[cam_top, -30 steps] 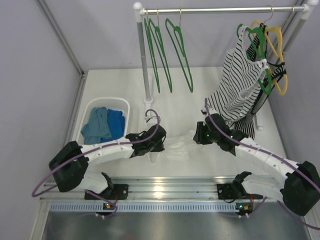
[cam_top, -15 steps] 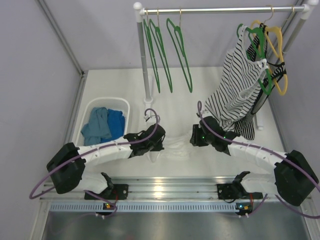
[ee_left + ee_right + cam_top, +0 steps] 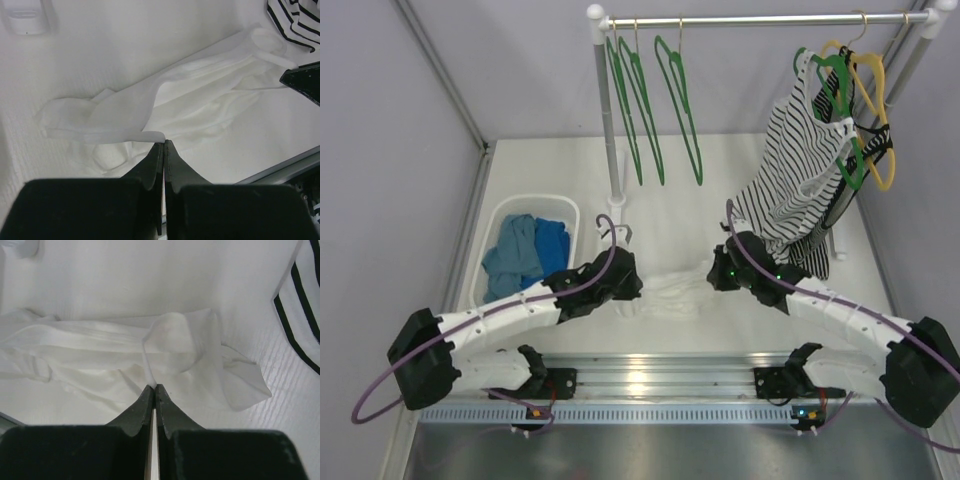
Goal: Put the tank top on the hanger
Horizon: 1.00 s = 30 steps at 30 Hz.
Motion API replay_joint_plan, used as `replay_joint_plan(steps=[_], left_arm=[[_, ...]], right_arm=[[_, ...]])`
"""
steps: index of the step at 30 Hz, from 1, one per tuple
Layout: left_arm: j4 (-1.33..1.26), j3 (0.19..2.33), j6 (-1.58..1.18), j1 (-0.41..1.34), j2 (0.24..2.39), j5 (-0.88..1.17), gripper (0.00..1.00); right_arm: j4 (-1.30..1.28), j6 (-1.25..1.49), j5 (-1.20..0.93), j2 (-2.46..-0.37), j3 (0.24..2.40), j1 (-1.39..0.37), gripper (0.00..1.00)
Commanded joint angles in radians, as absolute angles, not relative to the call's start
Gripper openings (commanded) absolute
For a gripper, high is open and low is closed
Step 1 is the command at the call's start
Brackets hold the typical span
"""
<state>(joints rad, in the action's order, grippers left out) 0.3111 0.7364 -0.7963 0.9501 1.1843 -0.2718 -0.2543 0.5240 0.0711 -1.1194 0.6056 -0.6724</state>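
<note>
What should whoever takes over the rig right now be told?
Left gripper: shut on one end of the tank top.
Right gripper: shut on the other end, at what looks like a strap.
Tank top: bunched on the table between the arms.
Green hangers: on the rail, none taken down.
Done: both grips. Left: lift the top, fetch a hanger, thread it on.

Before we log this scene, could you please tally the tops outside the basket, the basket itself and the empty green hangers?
White tank top: 1
Striped tops: 2
Laundry basket: 1
Empty green hangers: 3
Total: 7
</note>
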Motion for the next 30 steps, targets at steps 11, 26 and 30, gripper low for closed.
replay_joint_plan(steps=[11,26,30], left_arm=[[0.472,0.89,-0.693,0.937,0.891,-0.373,0.0],[0.557,1.337,-0.543,0.922,0.928,-0.555,0.0],[0.545,1.4,-0.505,0.917,0.971,-0.557,0.0]], right_arm=[[-0.601,0.402,0.192,-0.917,1.021,-0.684,0.0],[-0.781,0.278,0.236,-1.067,1.56,-0.63,0.0],[-0.796,0.262,0.229,-1.124,1.667,-0.624,0.0]])
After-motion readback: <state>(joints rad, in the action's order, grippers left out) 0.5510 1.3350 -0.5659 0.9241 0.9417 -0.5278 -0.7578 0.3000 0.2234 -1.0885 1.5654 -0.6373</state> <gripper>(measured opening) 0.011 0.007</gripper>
